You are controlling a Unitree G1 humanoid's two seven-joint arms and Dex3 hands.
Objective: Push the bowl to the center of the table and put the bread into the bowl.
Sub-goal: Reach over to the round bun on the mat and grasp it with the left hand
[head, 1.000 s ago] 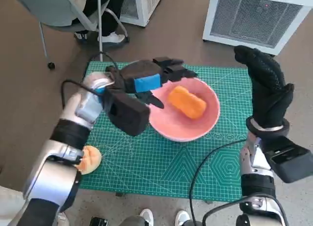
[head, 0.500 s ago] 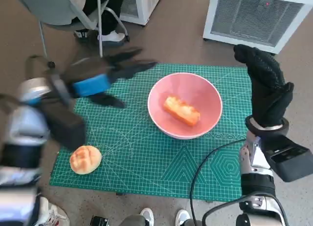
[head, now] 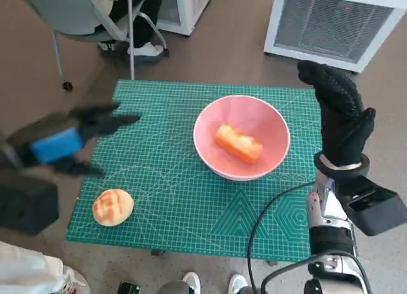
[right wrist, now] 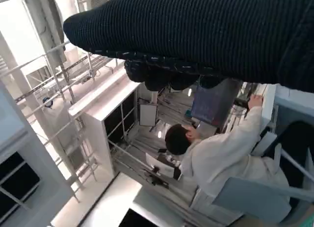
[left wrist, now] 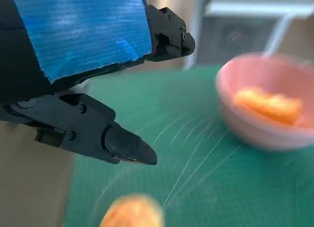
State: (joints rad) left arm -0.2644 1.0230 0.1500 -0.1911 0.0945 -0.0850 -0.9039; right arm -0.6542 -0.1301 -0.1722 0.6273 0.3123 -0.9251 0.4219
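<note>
The left hand (head: pixel 60 141) hangs blurred over the mat's (head: pixel 172 198) left edge, fingers apart, holding nothing. Just below it a round bun (head: pixel 112 207) lies on the mat. The pink bowl (head: pixel 241 138) sits near the mat's middle with the bread (head: pixel 238 142) inside. The right hand (head: pixel 340 116) stands upright at the right edge, fingers together, empty.

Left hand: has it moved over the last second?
Yes. The left hand has drawn back from the bowl toward the mat's left edge.
</note>
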